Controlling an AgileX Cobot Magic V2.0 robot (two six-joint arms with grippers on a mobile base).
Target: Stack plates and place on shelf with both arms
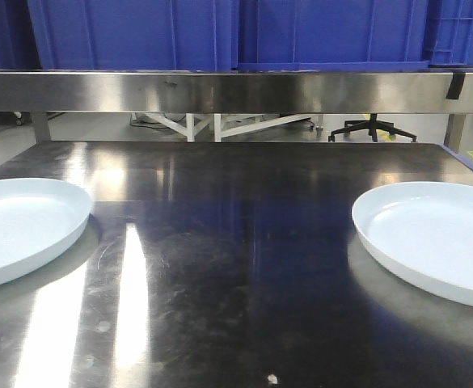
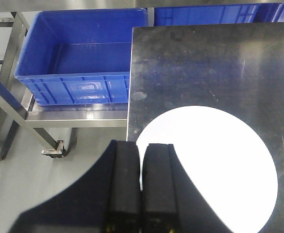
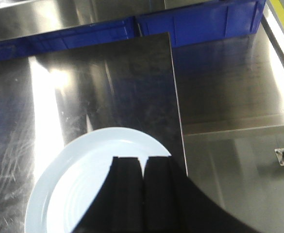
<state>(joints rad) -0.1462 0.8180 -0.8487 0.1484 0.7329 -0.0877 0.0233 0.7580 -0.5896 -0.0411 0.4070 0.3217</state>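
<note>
Left plate: found flat on the table at its left edge, rim up, partly cut off in the front view.
Right plate: found flat near the right edge of the table, well apart from the left plate; nothing is stacked yet.
Left fingers: seen closed to a bare slit with nothing held, poised over the near rim of the left plate.
Right fingers: seen nearly together with nothing held, poised over the near part of the right plate.
Shelf: a steel shelf is set behind and above the table, and blue crates are carried on it.
Material: the plates are judged stiff, glossy and slippery; whether they are ceramic or plastic cannot be told, so they are to be treated as breakable.
Weight: judged moderate, but spread wide, so a plate held at one edge is expected to droop or twist.
Hold: the raised rim nearest each arm is judged the only purchase; the fingers must first be opened and the rim pinched deep.
Risk: slipping from the pinch and a hard knock when one plate is set on the other.
</note>
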